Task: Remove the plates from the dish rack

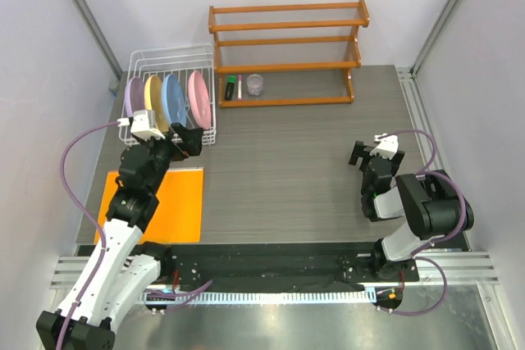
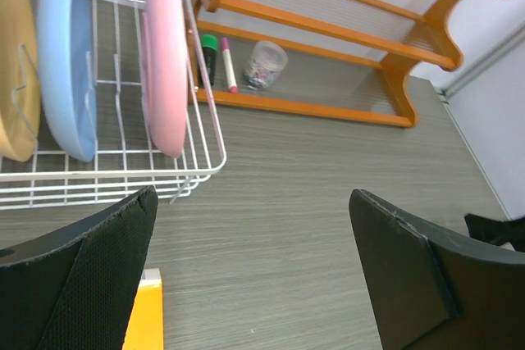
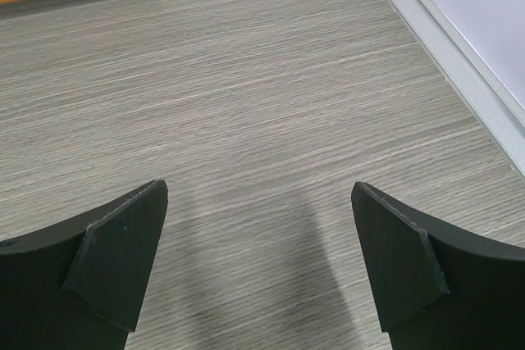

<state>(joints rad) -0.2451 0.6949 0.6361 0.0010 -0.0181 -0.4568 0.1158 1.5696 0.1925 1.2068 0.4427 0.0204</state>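
Rack: white wire dish rack [image 1: 176,59], far left, holding four round plastic plates on edge: lavender plate [image 1: 134,96], yellow plate [image 1: 152,96], light blue plate [image 1: 173,96], pink plate [image 1: 198,97].
Left hand [image 2: 252,198]: fingers apart, empty, just in front of the rack.
Worktop: grey wood-grain worktop [image 1: 287,170]; flat orange mat [image 1: 176,202] near left.
Shelf: orange-brown wooden slatted shelf [image 1: 287,38] at back; the left wrist view shows a green marker [image 2: 210,55], pink marker [image 2: 227,63] and clear cup [image 2: 264,65] up close.
Right hand [image 3: 258,190]: fingers apart, empty.

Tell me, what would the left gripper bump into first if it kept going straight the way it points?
Likely the wooden shelf, just right of the dish rack's corner, since the left gripper is almost level. Depth is unclear.
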